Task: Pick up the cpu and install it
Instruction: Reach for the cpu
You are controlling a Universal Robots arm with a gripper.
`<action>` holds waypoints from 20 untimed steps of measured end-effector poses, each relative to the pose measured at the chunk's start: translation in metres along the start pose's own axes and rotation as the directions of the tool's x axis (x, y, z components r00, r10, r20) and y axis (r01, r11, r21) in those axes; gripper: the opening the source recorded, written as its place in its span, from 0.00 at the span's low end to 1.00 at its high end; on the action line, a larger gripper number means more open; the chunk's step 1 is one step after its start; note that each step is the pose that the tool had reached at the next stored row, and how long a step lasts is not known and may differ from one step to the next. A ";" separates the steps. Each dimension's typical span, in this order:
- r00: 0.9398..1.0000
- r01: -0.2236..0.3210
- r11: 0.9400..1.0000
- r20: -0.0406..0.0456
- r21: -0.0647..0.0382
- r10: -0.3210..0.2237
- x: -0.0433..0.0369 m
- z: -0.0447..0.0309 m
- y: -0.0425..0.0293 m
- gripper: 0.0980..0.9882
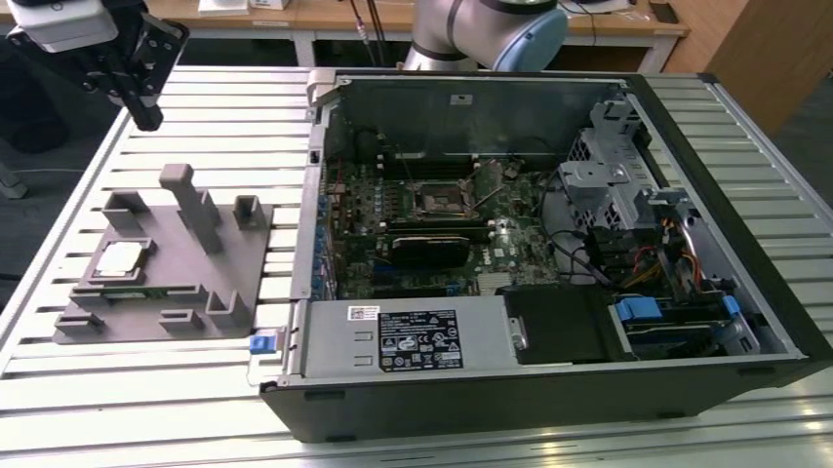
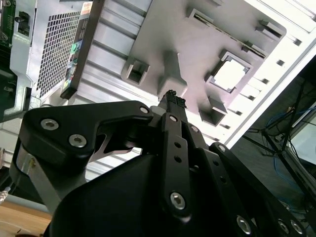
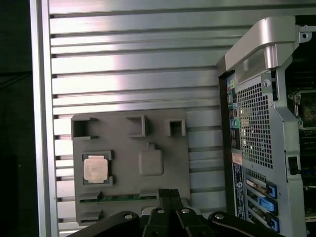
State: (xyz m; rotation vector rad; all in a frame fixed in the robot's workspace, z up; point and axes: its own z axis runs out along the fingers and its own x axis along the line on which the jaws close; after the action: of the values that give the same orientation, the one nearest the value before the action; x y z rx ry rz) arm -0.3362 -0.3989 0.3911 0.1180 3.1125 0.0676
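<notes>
The cpu (image 1: 120,258) (image 2: 230,74) (image 3: 95,168), a small pale silvery square, lies flat in a recess of the grey fixture (image 1: 195,297) (image 3: 163,133) on the slatted table, at the exterior view's left. My gripper (image 1: 146,119) (image 2: 171,96) (image 3: 169,192) hangs high above the fixture's far end, well clear of the cpu. Its black fingers are pressed together with nothing between them. In the open computer case (image 1: 729,136), the dark square socket (image 1: 439,198) with its metal frame sits on the motherboard.
The fixture carries several upright posts (image 1: 195,210) and small blocks. A black heatsink-like block (image 1: 423,249) lies below the socket. Drive cages and cables (image 1: 638,214) fill the case's right side. The table's edge (image 3: 42,123) runs beside the fixture.
</notes>
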 end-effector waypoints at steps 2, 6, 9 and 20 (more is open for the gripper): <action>1.000 0.000 1.000 0.000 0.000 0.000 0.0025 0.0000 -0.0002 0.01; 1.000 0.000 1.000 0.000 0.000 0.000 0.0075 -0.0002 -0.0006 0.01; 1.000 0.000 1.000 0.000 0.000 0.000 0.0113 -0.0003 -0.0009 0.01; 1.000 0.000 1.000 0.000 0.000 0.000 0.0253 -0.0005 -0.0019 0.01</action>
State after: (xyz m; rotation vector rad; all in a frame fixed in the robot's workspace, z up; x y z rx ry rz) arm -0.3616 -0.3989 0.3910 0.1180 3.1126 0.0676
